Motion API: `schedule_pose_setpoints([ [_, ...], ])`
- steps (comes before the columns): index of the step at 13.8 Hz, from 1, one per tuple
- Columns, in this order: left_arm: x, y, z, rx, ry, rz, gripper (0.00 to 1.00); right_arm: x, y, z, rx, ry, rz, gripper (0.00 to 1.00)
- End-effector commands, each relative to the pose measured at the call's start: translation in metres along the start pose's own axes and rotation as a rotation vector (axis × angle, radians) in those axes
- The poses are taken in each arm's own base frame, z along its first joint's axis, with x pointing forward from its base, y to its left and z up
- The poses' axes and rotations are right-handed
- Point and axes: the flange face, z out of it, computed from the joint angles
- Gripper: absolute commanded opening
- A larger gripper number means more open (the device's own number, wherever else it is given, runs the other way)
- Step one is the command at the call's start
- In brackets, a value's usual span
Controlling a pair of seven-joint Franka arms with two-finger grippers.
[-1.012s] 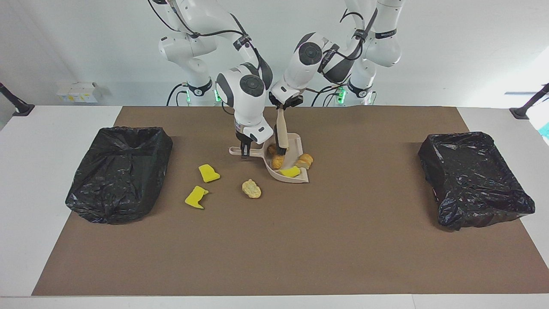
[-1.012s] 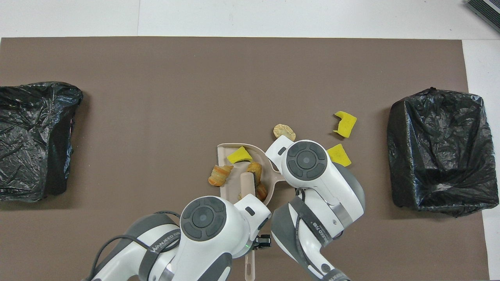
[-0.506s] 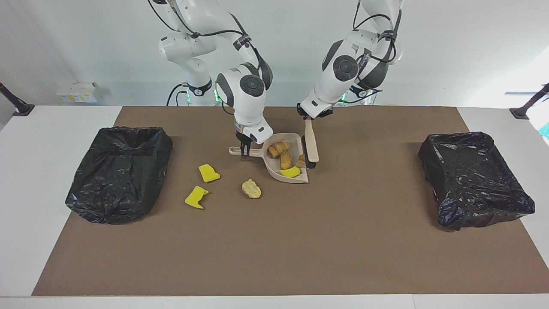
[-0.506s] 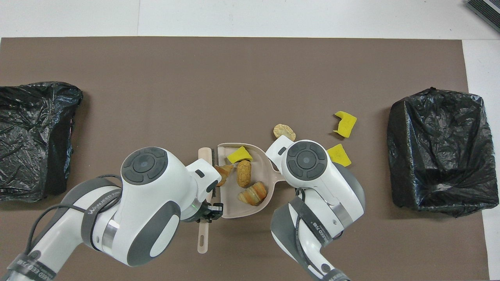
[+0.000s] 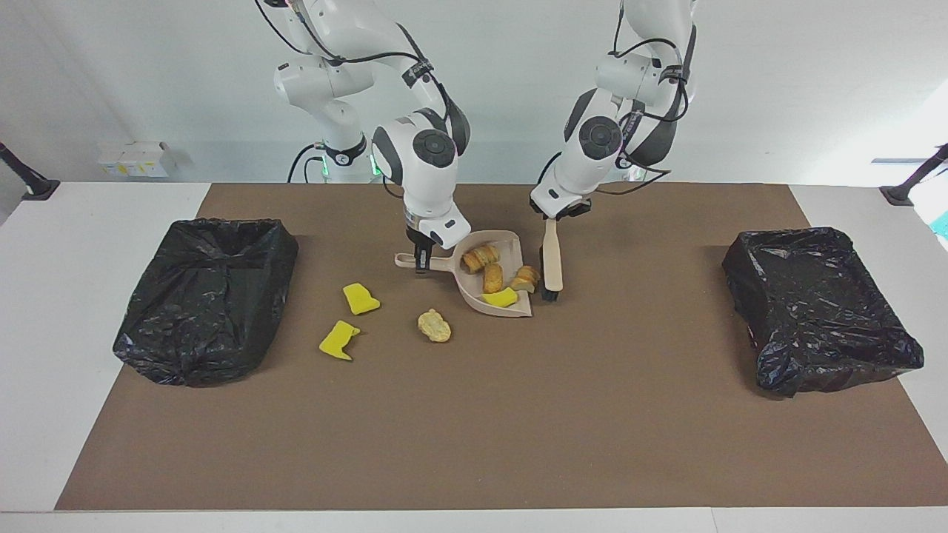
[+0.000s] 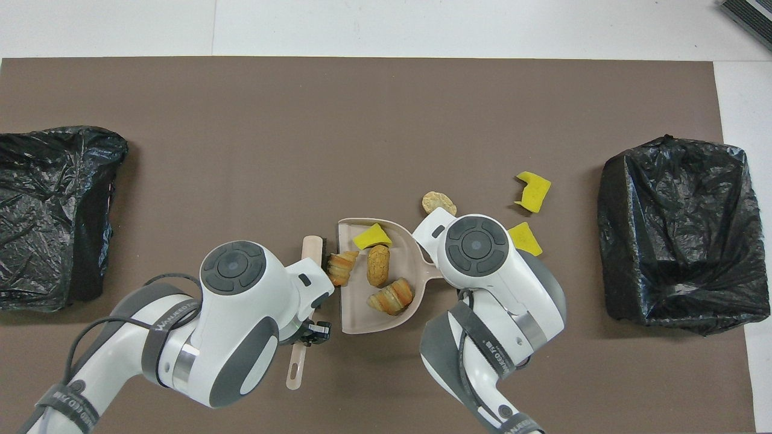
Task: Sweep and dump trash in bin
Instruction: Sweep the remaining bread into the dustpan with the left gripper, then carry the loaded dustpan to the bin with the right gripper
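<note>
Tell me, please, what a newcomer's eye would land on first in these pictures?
Mid-table, the right gripper is shut on the handle of a beige dustpan holding bread lumps and a yellow sponge chunk. The left gripper holds a brush roughly level beside the pan's edge. A black-lined bin sits at each end, and three scraps lie unswept toward the right arm's end.

Overhead view: dustpan (image 6: 350,313) with trash between the two arms, bins at either end of the brown mat (image 6: 386,120).
A yellow sponge chunk (image 6: 372,237), a tan lump (image 6: 378,265) and a croissant-like piece (image 6: 392,296) lie in the dustpan; another bread piece (image 6: 341,268) sits at its rim, touching the brush (image 6: 310,248) beside it; a pale lump (image 6: 438,202) and two yellow chunks (image 6: 532,191) (image 6: 526,239) lie on the mat toward the right arm's black-bagged bin (image 6: 678,235); a second bin (image 6: 54,211) stands at the left arm's end.
</note>
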Motion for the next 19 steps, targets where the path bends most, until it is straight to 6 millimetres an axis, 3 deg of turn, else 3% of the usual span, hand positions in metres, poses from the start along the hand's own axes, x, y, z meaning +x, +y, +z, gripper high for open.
schedule_pose_setpoints([
  [1,-0.016,0.030,0.007,-0.003,0.021,0.065,0.00,-0.015,0.007,-0.002,-0.010,0.004,0.051,0.00],
  [2,-0.022,0.049,0.003,-0.048,0.014,0.065,0.00,-0.015,0.007,-0.003,-0.009,0.011,0.054,0.00],
  [5,-0.022,0.068,-0.003,-0.100,0.002,0.064,0.00,-0.015,0.007,-0.004,-0.008,0.013,0.056,0.00],
  [9,-0.024,0.062,-0.003,-0.095,-0.023,0.047,0.00,-0.015,0.008,-0.007,-0.014,0.015,0.049,0.00],
  [14,-0.017,0.040,-0.023,-0.091,-0.060,-0.047,0.00,-0.059,0.023,-0.027,0.010,0.108,0.015,0.00],
  [19,-0.037,0.034,-0.049,-0.024,-0.015,-0.120,0.00,-0.099,0.047,-0.066,0.035,0.112,-0.022,0.00],
])
